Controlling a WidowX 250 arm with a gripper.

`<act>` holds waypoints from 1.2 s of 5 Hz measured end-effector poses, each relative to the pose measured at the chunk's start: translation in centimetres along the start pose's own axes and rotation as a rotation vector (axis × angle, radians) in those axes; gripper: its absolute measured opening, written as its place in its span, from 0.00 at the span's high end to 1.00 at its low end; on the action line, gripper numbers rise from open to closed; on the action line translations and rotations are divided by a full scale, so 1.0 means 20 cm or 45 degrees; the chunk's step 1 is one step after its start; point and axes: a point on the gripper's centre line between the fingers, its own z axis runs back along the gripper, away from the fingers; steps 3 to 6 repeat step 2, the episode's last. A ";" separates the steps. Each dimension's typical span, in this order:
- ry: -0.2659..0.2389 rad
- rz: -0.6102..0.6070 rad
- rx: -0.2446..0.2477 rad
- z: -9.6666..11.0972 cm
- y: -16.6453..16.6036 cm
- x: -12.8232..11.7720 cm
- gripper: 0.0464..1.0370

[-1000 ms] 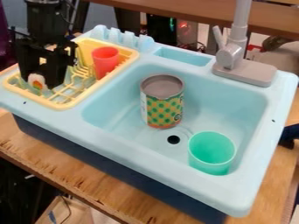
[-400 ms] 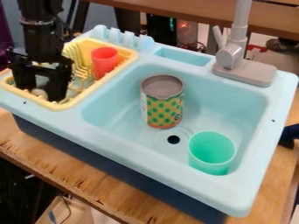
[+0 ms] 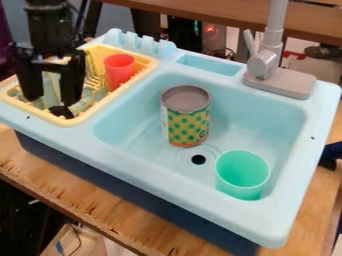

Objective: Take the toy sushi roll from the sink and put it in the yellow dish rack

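The hand [image 3: 51, 101] hangs, fingers spread, over the yellow rack [image 3: 79, 119]

A can [image 3: 186, 120] and green cup [image 3: 242, 187] stand in the sink [image 3: 260, 112], near the drain [image 3: 198, 159]. A grey faucet [image 3: 264, 64] rises behind; a wooden table [image 3: 100, 202] lies beneath.

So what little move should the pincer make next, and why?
I'd lift the pincer slightly away from the dark thing in the rack, as it has just let go of it. The pincer is open above the rack, and the dark thing seems to sit nearer one fingertip than midway between them. Whether they touch, I can't tell.
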 end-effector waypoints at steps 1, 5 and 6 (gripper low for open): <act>-0.082 0.007 0.030 0.20 0.00 -0.05 0.04; -0.122 -0.106 0.102 0.38 -0.12 -0.14 0.04; -0.122 -0.106 0.102 0.38 -0.12 -0.14 0.04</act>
